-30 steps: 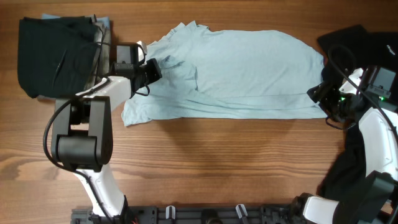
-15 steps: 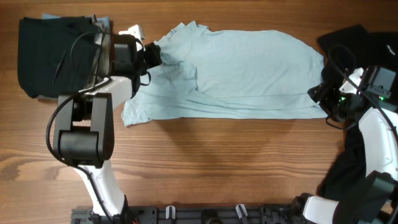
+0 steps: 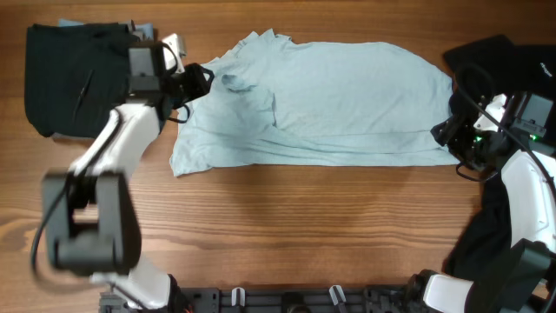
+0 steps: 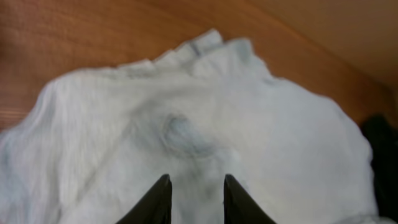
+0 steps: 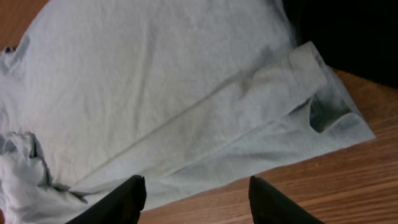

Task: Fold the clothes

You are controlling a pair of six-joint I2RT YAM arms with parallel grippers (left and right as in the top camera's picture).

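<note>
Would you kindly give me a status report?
Left gripper open, over edge of blue shirt. Right gripper open, at its far end. Shirt spread on table, unheld. Nothing blocking.

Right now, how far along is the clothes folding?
Early to midway. Done: a black garment looks folded at the far left. In hand: the light-blue T-shirt lies spread lengthwise with one long fold along its near edge. The left gripper and right gripper are open at its two ends, gripping nothing. Left: the shirt's remaining folds, and another black garment heaped on the right side.
</note>
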